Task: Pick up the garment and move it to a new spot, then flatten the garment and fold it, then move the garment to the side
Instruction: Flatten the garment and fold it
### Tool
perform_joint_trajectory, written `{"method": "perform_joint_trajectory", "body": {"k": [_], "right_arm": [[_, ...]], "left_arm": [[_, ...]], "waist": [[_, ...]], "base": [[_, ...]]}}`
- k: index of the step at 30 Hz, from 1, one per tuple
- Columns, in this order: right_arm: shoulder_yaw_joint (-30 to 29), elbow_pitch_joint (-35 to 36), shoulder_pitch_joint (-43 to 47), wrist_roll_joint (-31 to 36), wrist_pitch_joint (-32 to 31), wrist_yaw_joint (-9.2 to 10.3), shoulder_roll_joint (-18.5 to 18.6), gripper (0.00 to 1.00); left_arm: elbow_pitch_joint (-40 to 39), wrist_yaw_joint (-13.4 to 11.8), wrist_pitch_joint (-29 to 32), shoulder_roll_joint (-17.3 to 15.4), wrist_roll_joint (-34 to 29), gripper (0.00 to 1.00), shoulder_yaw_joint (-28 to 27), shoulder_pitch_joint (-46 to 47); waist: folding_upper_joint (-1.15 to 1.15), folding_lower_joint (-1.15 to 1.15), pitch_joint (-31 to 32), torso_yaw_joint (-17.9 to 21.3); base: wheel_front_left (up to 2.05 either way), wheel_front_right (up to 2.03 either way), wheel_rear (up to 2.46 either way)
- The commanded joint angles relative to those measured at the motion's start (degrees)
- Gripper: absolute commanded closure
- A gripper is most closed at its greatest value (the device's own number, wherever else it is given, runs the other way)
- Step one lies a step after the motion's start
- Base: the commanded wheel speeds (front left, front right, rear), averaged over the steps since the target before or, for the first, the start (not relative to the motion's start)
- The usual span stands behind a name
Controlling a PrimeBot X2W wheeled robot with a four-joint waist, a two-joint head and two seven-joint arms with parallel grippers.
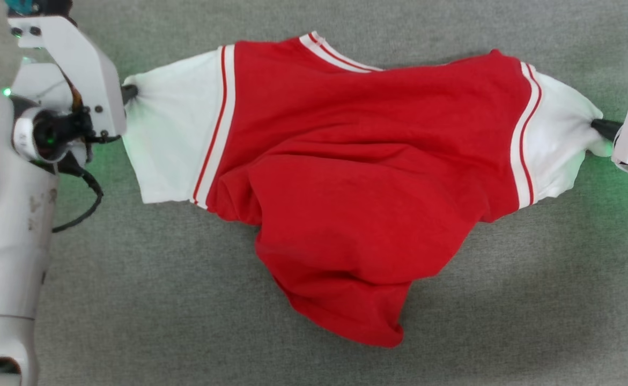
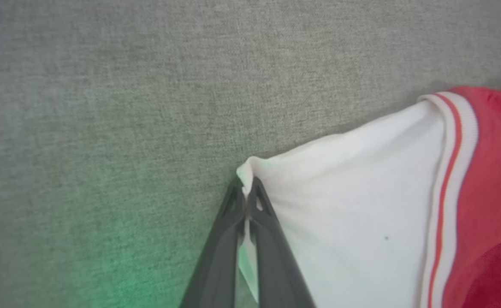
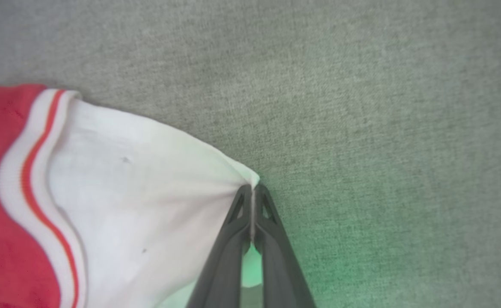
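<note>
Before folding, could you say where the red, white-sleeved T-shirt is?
Head view centre: the red T-shirt spans grey fabric, sleeves pinched by the left gripper and right gripper.

Illumination is bright, diffuse and even from above; the head view is sharp, and the garment [image 1: 356, 177] casts only a soft, faint shadow onto the grey surface [image 1: 185, 300] below and to the right of its lower hem. A green glow tints the surface and the garment's white parts beside the left tool [image 1: 130, 92] and the right tool [image 1: 603, 127], and appears at the lower middle of both wrist views. Both wrist views are softer in focus, with the white cloth near overexposure and showing little weave detail.
</note>
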State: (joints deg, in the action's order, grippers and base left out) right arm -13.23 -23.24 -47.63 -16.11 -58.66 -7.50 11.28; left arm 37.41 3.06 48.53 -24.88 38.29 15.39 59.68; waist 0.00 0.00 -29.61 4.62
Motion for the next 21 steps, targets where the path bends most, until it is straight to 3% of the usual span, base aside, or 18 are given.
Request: {"method": "perform_joint_trajectory", "body": {"k": [1, 10, 21], "right_arm": [[-0.27, -1.79, 0.29, -0.14, -1.84, 0.00, -1.27, 1.00], [-0.25, -2.33, -9.16, 1.68, 0.02, 0.00, -2.55, 1.00], [4.21, -8.13, -20.06, 5.61, 14.03, 0.00, -3.68, 1.00]], "left_arm": [[2.85, -0.43, 0.53, 0.61, -0.78, 1.00, 1.14, -2.18], [5.11, 0.52, -3.60, 2.54, -1.34, 1.00, 1.43, 5.30], [9.37, 1.93, -11.12, 4.05, -3.13, 1.00, 2.41, 14.88]], "waist": [[0.00, 0.00, 1.96, -0.31], [0.00, 0.00, 10.38, -1.42], [0.00, 0.00, 18.62, -3.27]], "base": [[0.00, 0.00, 0.00], [0.00, 0.00, 0.00], [0.00, 0.00, 0.00]]}}
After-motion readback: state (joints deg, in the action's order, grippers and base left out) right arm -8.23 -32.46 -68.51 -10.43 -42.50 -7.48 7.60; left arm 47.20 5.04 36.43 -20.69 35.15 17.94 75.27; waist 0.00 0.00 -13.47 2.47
